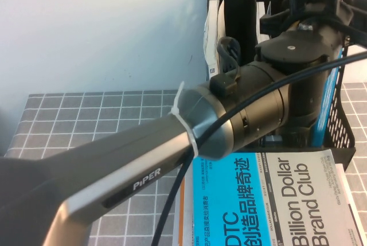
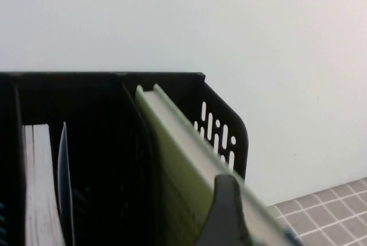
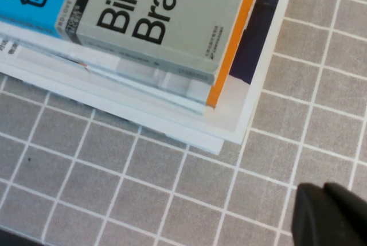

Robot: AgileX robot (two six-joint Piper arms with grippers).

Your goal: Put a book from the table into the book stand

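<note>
The left gripper is up at the book stand. One dark finger presses the top edge of the book, but how wide the claw is cannot be told. The book stands upright in one slot. The right gripper hangs over the table, near a pile of books; its opening cannot be told.

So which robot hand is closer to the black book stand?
The left. The left gripper is right at the book stand, on the book standing in a slot. The right gripper hangs apart, over the table beside the pile of books.
</note>
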